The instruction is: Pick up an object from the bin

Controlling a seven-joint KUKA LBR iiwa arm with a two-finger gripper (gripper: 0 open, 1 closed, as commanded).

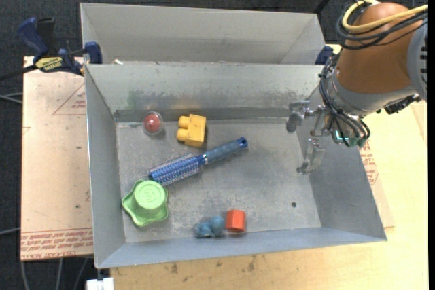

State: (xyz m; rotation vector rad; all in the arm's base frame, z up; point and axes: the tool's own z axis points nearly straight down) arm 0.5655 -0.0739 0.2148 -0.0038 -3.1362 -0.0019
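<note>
Six loose things sit in the grey bin (204, 34), and none of them is between the jaws. The jaws hang low by the bin's right-hand wall, spread wide, with only bare floor under and between them. The arm's orange cover (374, 44) sits just above them, outside the rim.

Closest thing is the blue hairbrush (197, 161). It lies at a slant to the view's left of the jaws, handle tip pointing at them but clearly apart from them. Past the brush, further left and a bit toward the back wall, there's a yellow block (192, 130), with a small red ball (153, 122) just beside it on its far side. Left of the jaws and down toward the front wall, a little orange-red cylinder (234, 221) sits touching a small blue lump (209, 227); can't tell what that lump actually is. Farthest from the jaws, in the front-left area, is a green cup (145, 202) with a wavy rim, near the bristle end of the brush.
</note>
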